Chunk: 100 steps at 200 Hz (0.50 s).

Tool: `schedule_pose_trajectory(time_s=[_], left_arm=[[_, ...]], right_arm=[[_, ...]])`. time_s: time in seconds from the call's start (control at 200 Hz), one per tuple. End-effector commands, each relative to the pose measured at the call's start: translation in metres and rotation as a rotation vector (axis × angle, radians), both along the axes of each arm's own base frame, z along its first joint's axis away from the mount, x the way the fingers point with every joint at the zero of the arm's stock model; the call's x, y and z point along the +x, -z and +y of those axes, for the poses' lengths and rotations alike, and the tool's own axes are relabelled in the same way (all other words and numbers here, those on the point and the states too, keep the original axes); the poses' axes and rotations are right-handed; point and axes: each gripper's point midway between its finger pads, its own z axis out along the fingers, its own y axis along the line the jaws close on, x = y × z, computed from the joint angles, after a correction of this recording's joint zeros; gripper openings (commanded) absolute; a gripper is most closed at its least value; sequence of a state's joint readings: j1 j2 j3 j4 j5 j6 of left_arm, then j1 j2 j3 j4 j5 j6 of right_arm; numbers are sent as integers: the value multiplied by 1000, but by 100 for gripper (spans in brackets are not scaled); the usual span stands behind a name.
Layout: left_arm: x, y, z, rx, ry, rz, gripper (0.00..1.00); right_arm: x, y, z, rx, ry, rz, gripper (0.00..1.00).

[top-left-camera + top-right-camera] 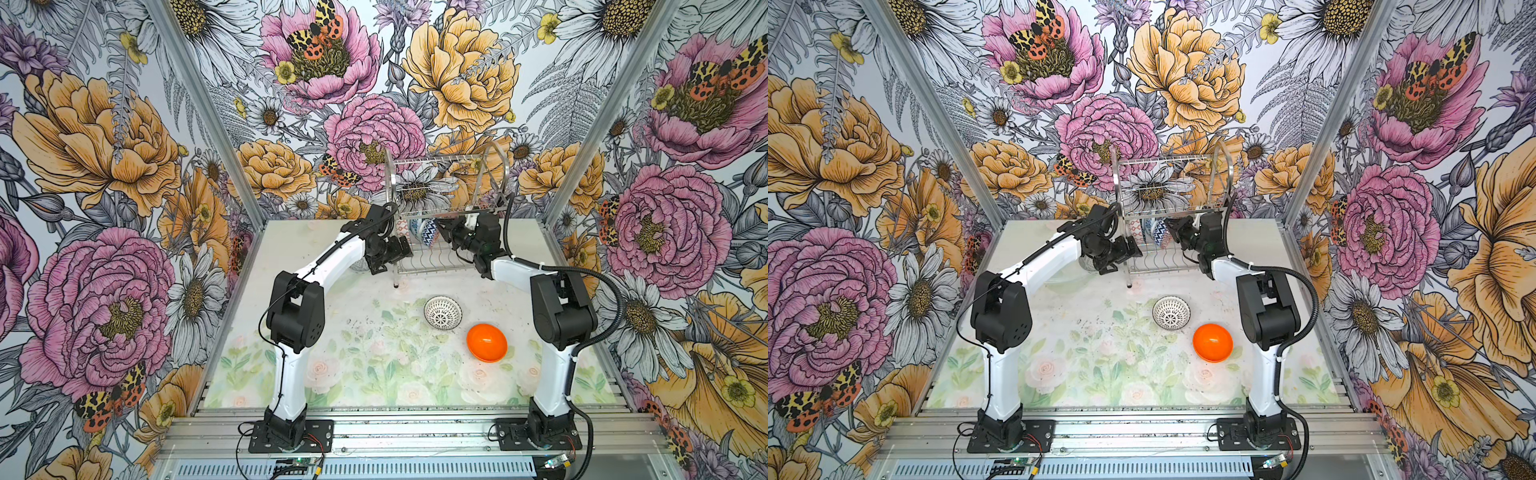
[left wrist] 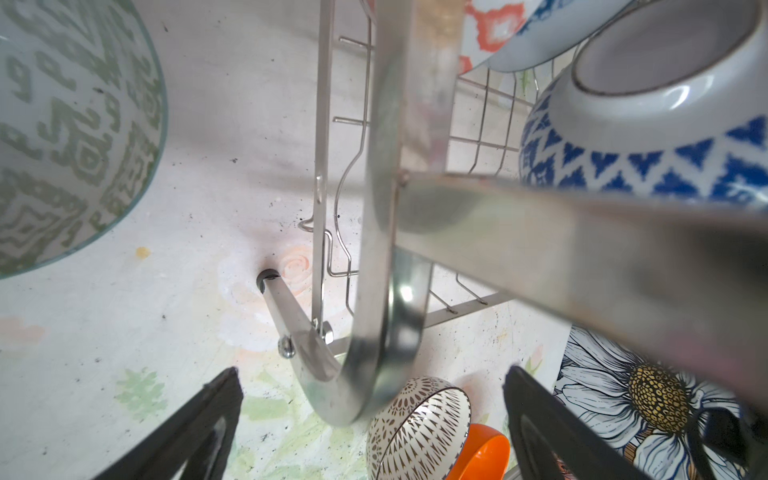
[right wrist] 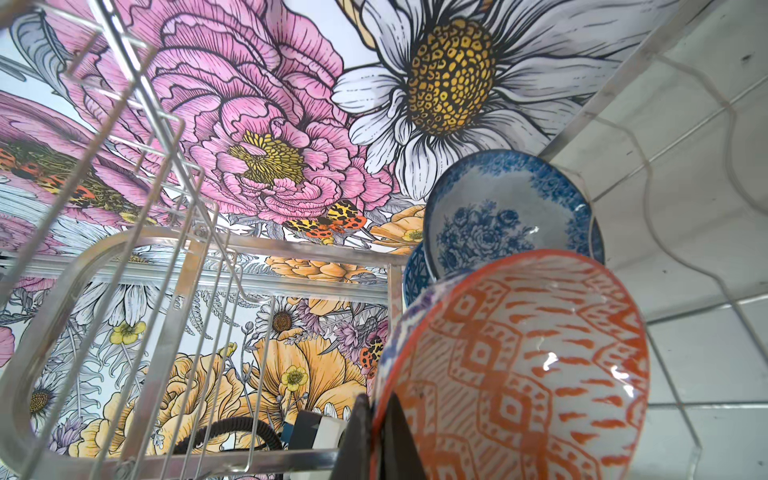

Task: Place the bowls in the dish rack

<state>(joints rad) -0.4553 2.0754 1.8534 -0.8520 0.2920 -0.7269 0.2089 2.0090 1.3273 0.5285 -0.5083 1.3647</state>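
The dish rack (image 1: 451, 183) (image 1: 1173, 183) stands at the table's back. Its lower tier holds an orange-white bowl (image 3: 519, 365) and two blue bowls (image 3: 507, 216) (image 2: 648, 137), all on edge. My right gripper (image 3: 376, 407) (image 1: 442, 230) is shut on the orange-white bowl's rim. My left gripper (image 2: 374, 374) (image 1: 390, 253) is open and empty at the rack's left end frame (image 2: 386, 249). A grey-green bowl (image 2: 75, 124) sits on the table beside it, mostly hidden under the left arm in both top views. A black-and-white lattice bowl (image 1: 443, 313) (image 1: 1171, 312) and a plain orange bowl (image 1: 486, 343) (image 1: 1212, 342) lie in front of the rack.
The rack's upper tier (image 1: 440, 164) holds nothing. A thin rack leg (image 2: 270, 286) rests on the floral table mat (image 1: 374, 365) close to my left gripper. Flowered walls close in the back and both sides.
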Motion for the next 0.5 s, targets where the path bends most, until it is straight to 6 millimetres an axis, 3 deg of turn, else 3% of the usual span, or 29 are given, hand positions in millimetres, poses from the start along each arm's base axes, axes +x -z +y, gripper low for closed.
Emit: schedule_pose_trajectory(time_s=[0.0, 0.22, 0.33, 0.495], left_arm=[[7, -8, 0, -4, 15, -30, 99], [15, 1, 22, 6, 35, -33, 99], [20, 2, 32, 4, 27, -35, 99], [21, -4, 38, -6, 22, -42, 99]], right_arm=[[-7, -35, -5, 1, 2, -107, 0], [-10, -42, -7, -27, 55, -130, 0], [-3, -44, -7, -25, 85, -145, 0], [2, -64, -13, -8, 126, -180, 0]])
